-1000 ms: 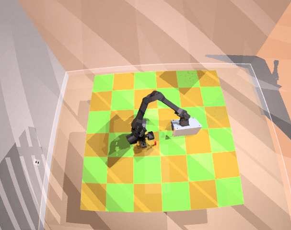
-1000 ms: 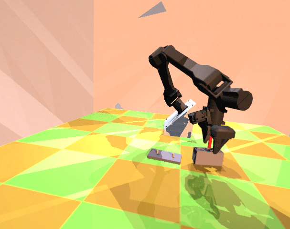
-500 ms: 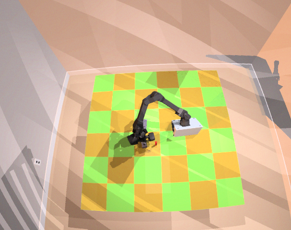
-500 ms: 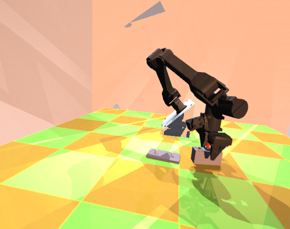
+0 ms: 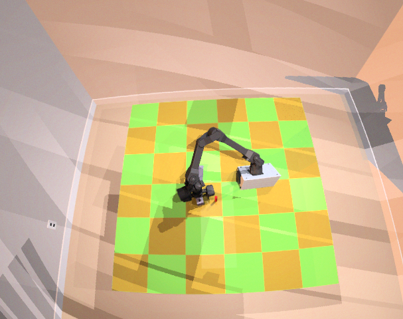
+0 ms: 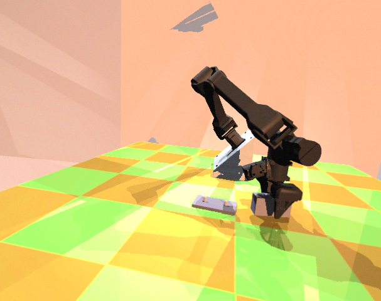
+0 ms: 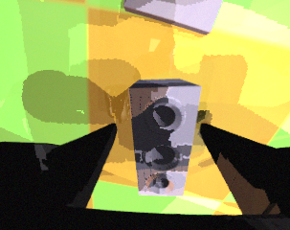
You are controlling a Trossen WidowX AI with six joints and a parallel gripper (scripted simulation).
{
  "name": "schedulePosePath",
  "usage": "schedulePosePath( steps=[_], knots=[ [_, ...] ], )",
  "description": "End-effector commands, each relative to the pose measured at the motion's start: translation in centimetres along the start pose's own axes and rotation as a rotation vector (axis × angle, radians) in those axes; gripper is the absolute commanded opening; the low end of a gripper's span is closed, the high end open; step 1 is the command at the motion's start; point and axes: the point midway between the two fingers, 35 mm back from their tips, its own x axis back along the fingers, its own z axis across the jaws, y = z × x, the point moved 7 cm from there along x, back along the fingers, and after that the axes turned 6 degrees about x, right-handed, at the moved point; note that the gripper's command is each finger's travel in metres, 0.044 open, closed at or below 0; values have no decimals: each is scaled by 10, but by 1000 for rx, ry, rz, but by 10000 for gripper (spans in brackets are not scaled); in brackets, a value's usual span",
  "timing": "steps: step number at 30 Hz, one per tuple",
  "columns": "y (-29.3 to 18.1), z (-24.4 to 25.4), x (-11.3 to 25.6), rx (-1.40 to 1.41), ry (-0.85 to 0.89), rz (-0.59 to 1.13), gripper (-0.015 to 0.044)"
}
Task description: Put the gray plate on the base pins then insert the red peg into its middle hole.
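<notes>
The gray plate [image 5: 200,202] [image 6: 262,209] [image 7: 185,131] is a thick block lying on the checkered floor, with three holes in its top. The base [image 5: 201,169] [image 6: 215,205] [image 7: 183,11] is a flat slab beside it, and its two pins show bare in the exterior view. My gripper [image 5: 197,193] [image 7: 157,126] is open and low over the plate, pointing down, one finger on each long side and nothing held. The red peg [image 5: 216,198] stands just right of the gripper in the top view. It is hidden in the exterior view and does not show in the wrist view.
The arm's white mounting box [image 5: 259,179] [image 6: 227,171] stands to the right in the top view. The arm [image 5: 195,156] [image 6: 248,101] arches from it and partly covers the base and the plate in the top view.
</notes>
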Motion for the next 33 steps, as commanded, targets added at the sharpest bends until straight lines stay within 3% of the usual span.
schedulePosePath(
  steps=[1,12,21,24,33],
  knots=[
    [-1,-1,-3,9,-3,-4,414],
    [-1,-1,-3,9,-3,-4,125],
    [-1,-1,-3,9,-3,-4,65],
    [-1,-1,-1,13,2,-5,0],
    [0,2,21,43,37,-9,0]
  ],
)
